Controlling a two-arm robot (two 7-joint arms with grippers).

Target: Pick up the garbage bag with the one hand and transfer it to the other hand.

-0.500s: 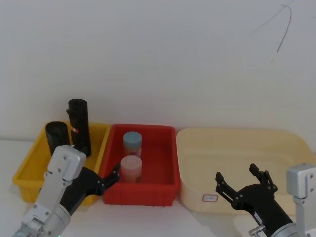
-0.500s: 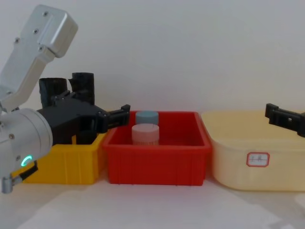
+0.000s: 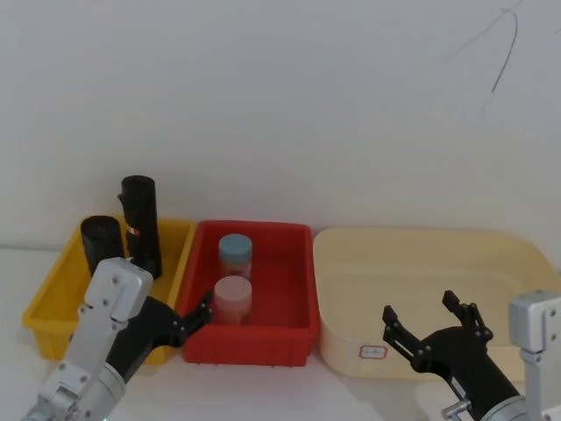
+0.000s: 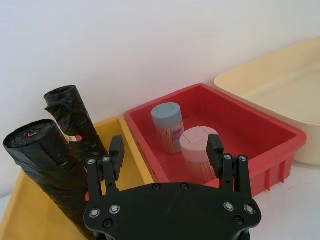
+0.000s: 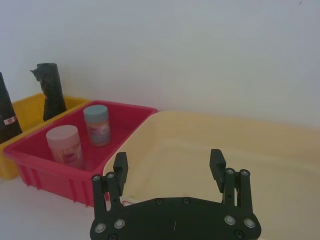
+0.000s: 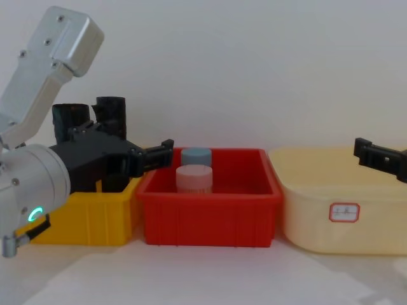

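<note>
My two pincers hang released, nearest: left pincer (image 4: 166, 149) at the yellow bin's (image 3: 51, 296) front corner, right pincer (image 3: 421, 309) before the cream tub (image 3: 421, 237). Two jars, pink jar (image 3: 233, 298) and blue jar (image 3: 235, 254), stand in the red bin (image 3: 294, 263). Two black rolls stand in the yellow bin: the shorter roll (image 3: 101, 241), then the labelled garbage bag (image 3: 140, 210) behind.

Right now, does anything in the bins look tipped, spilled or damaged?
Only the rear black plastic roll in the yellow plastic bin: its top edge is ragged and crumpled. Nothing looks tipped or spilled.

Red bin (image 3: 263, 344) beside cream tub (image 3: 421, 281)
</note>
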